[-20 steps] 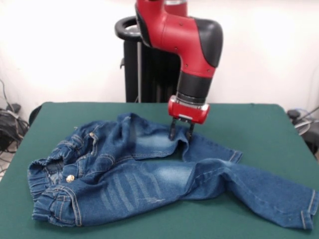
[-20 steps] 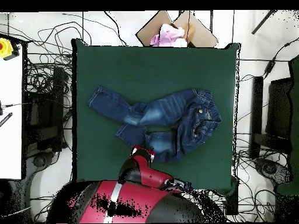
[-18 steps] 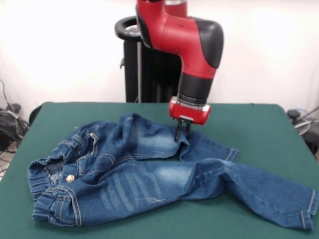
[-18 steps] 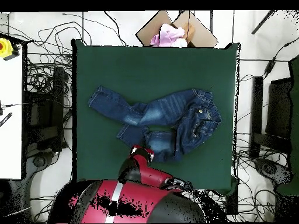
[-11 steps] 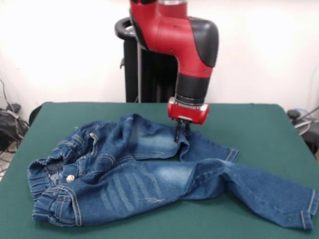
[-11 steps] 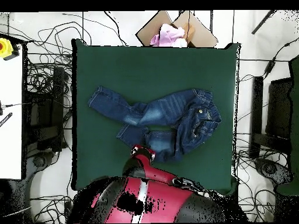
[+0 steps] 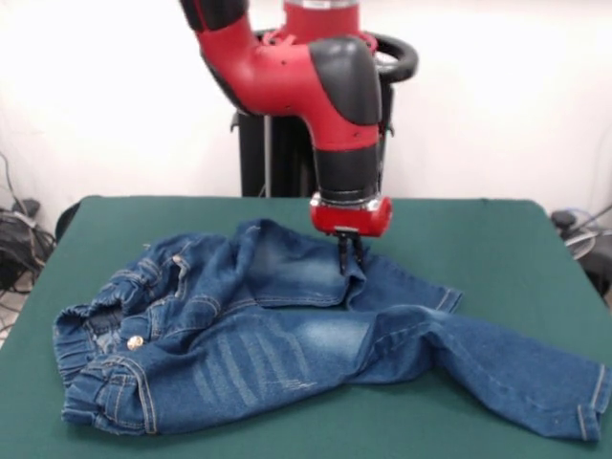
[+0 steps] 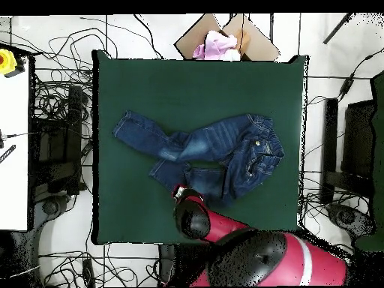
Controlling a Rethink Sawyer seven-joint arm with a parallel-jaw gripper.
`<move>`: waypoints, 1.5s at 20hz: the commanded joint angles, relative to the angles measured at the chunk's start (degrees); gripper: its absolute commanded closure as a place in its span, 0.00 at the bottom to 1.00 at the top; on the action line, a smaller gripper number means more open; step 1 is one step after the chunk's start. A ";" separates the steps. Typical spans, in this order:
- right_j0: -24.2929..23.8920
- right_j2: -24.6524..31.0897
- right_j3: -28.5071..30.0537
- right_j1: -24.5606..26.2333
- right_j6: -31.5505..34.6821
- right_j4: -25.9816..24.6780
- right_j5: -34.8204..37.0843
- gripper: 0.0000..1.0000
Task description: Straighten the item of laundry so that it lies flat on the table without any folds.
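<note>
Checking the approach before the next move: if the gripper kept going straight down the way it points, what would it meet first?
The jeans: the gripper points straight down at the far leg and seems shut on a fold there. The table lies beneath.

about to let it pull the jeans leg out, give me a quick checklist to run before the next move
1. hand shut on the jeans: ok, fingers pinched together at the far leg's fabric.
2. Fabric truly caught between the fingers: cannot tell.
3. Jeans lying flat: not ok, far leg tucked under the near leg, waistband bunched.
4. Bare table beyond the far leg to pull toward: ok.
5. Jeans fully on the table: ok.
</note>
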 commanded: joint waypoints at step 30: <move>11.77 8.27 4.94 -1.74 16.79 14.05 2.78 1.00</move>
